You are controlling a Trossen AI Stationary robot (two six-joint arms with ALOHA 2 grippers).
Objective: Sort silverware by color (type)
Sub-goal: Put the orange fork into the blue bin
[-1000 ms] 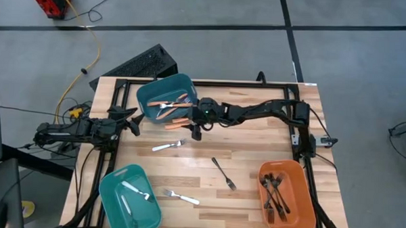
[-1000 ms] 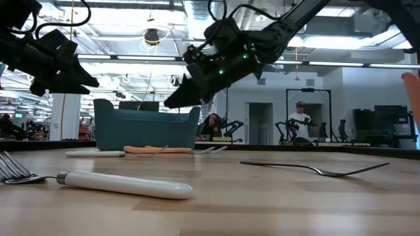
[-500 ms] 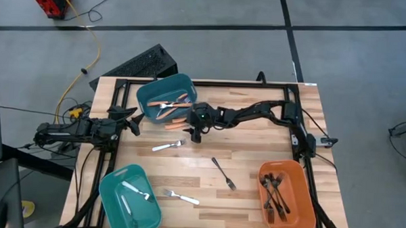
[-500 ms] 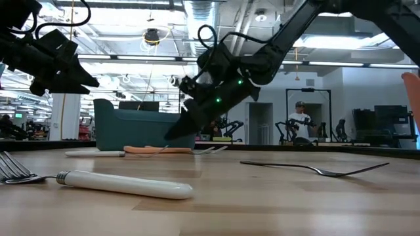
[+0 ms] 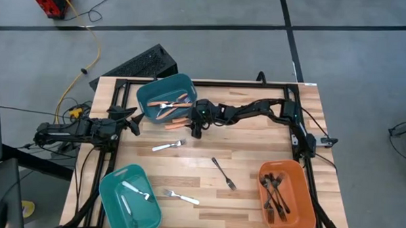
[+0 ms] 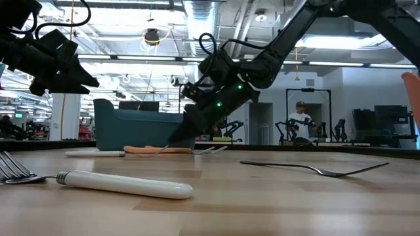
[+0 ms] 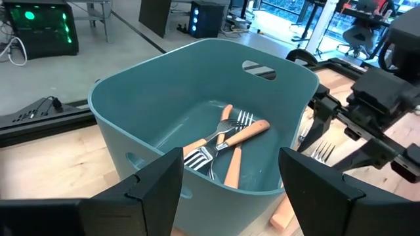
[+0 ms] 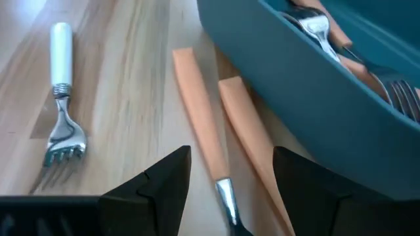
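Orange-handled forks (image 8: 200, 124), two of them, lie flat on the wooden counter (image 5: 256, 153) just beside the upper teal bin (image 5: 156, 93), and the right claw (image 8: 226, 190) hangs low over them, open wide and holding nothing. Each looks light, stiff and thin, lying so close to the counter and to its neighbour that the smooth handle could skid, so I judge mid-handle the best hold. Over the counter's left part, the left claw (image 7: 230, 190) waits open and empty

Three bins (image 5: 165, 92); about fifteen forks (image 5: 222, 173)
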